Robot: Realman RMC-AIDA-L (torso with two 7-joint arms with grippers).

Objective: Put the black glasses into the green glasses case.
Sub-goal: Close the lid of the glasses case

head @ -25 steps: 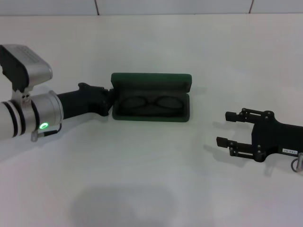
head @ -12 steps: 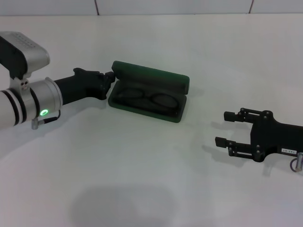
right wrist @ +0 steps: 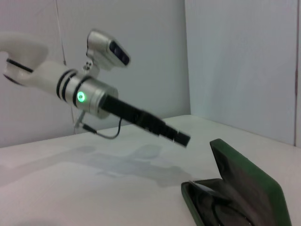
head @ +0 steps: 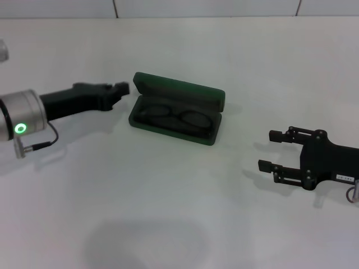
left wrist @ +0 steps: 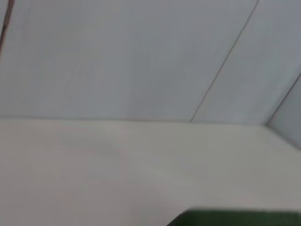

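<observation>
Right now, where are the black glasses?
In the head view, the black glasses lie inside the open green glasses case, mid-table, between the left gripper and the right gripper.

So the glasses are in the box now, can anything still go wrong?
Maybe. The left claw hangs right beside the case, whose lid stands open; a small bump could turn or slide it. The glasses lie inside, but I can't tell if they sit flat, so the lid might press on them if it closes. The right claw is open and hangs far away above the table, so it's little worry.
</observation>
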